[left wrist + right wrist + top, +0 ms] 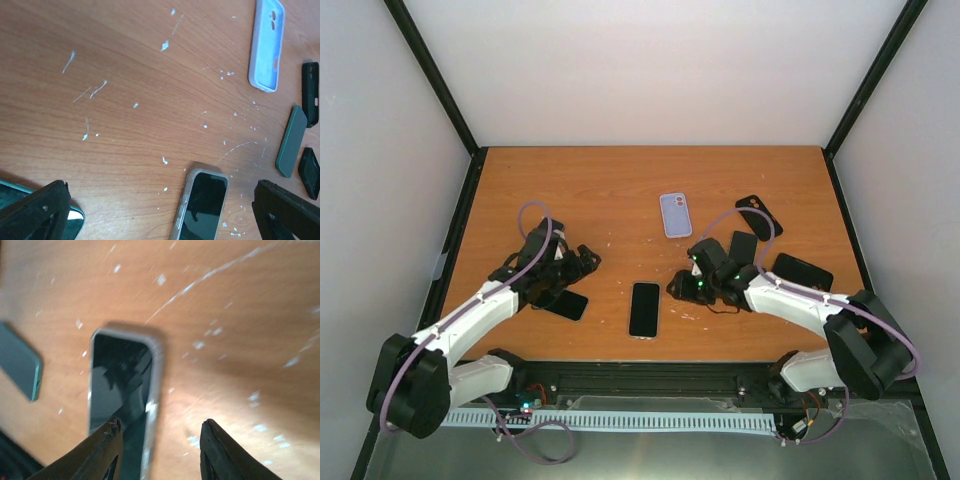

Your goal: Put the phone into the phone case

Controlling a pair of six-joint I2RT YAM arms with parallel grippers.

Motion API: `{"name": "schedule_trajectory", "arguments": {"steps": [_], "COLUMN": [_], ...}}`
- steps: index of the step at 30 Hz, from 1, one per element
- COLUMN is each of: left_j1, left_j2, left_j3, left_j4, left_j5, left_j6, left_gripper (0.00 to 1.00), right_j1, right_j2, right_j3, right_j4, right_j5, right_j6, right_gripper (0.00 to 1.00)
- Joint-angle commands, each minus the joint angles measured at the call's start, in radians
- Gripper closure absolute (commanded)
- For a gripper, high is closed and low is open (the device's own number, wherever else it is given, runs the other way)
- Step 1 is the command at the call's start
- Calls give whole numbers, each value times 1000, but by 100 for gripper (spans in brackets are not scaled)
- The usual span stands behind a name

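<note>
Near-centre on the table point(620, 190), the phone point(644, 309) lies flat, screen up. Right hand point(160, 432) open, empty, beside one long edge; left hand point(160, 200) open, empty. I judge it stiff, slick: pinch long edges.

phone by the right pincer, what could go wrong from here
1. The open right pincer straddles only one long edge of the phone, with one finger over the screen; closing may skid it across the table.
2. The phone lies flat, leaving little edge to grip.
</note>
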Motion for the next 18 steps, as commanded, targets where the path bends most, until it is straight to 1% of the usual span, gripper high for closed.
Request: {"name": "schedule_trajectory", "arguments": {"steps": [1, 5, 8, 11, 14, 18], "left_j1": [5, 5, 5, 5, 5, 5], "left_j2": [-50, -95, -115, -126, -136, -150], "left_j3": [33, 21, 21, 21, 18, 6], "left_j4": [-21, 3, 7, 0, -10, -7], "left_j5": [-9, 20, 54, 69, 55, 49], "left_j6": [123, 164, 193, 212, 218, 217], "left_gripper": [0, 1, 1, 1, 0, 0], "right_j1": [-78, -158, -205, -242, -252, -282], "right_j2": [9, 120, 240, 343, 427, 538], "right_j3": [87, 209, 308, 408, 489, 596], "right_j4": [-127, -138, -144, -130, -105, -104], "right_j5": [205, 314, 402, 411, 437, 385], "right_j6": [-129, -243, -319, -363, -400, -423], "right_gripper": [58, 62, 64, 65, 63, 65]}}
